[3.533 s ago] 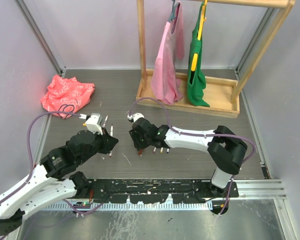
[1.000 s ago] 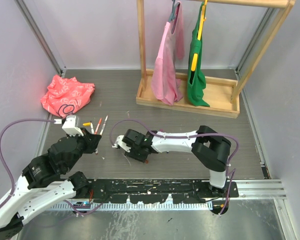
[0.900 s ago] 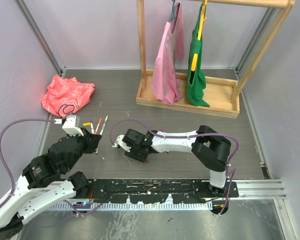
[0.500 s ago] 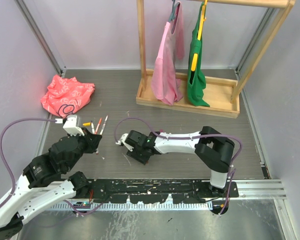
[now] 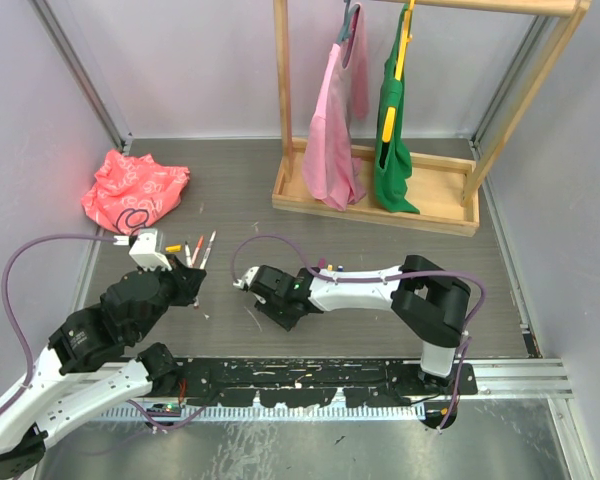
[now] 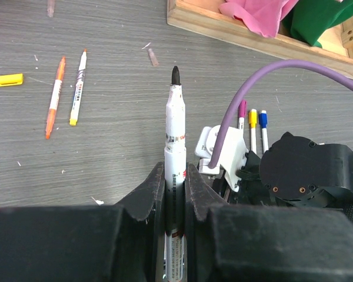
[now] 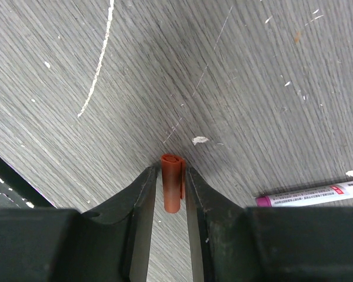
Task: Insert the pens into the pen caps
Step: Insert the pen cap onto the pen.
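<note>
The left gripper [image 6: 175, 179] is clamped on a black-tipped pen [image 6: 175, 117] jutting forward past its fingertips, while the right gripper [image 7: 170, 174] has a red cap [image 7: 172, 194] between its open fingertips.

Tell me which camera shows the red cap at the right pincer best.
The right wrist view: the red cap sits centred and close, between the open fingers of the right pincer. In the top external view that pincer covers it; the left wrist view catches only the right arm, no cap.

pink-ended pen [image 7: 312, 192] cut by edge, black-tipped pen [image 6: 175, 126] half hidden in left hand [image 6: 175, 173]
</note>
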